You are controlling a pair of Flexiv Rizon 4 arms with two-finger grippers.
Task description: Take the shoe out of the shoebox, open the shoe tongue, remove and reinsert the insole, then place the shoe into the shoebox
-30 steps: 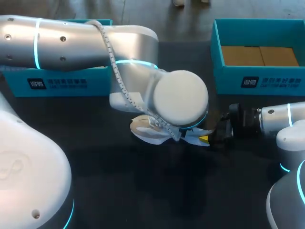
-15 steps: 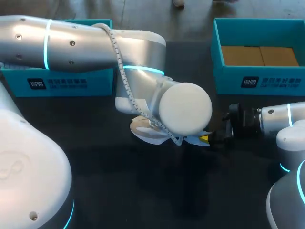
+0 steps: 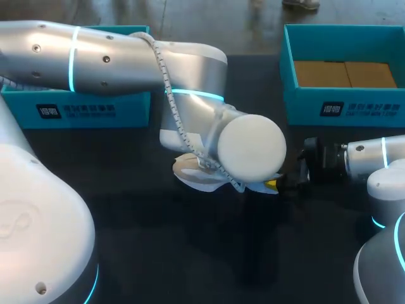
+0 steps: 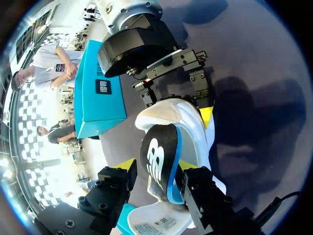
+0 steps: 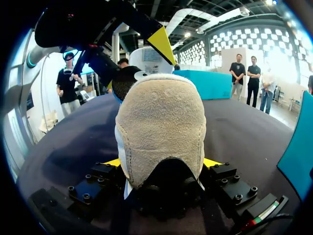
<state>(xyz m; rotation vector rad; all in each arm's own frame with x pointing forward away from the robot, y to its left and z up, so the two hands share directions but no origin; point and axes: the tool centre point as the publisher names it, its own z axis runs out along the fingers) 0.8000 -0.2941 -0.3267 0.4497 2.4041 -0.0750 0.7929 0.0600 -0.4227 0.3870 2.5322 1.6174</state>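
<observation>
A white shoe with beige suede lies mid-table, mostly under my left arm's wrist, which hides the left gripper in the head view. In the left wrist view the black insole with a blue edge stands up out of the shoe. It sits between the open fingers of my left gripper, with a small gap on one side. My right gripper is shut on the shoe's suede end, a yellow tip on either side, and it also shows beyond the shoe in the left wrist view as the right gripper.
A teal shoebox with brown cardboard inside stands at the back right. A second teal box part sits at the back left, partly under my left arm. Dark tabletop lies in front of the shoe.
My left arm has swung a little to the right over the shoe. The shoe and my right arm have kept still.
</observation>
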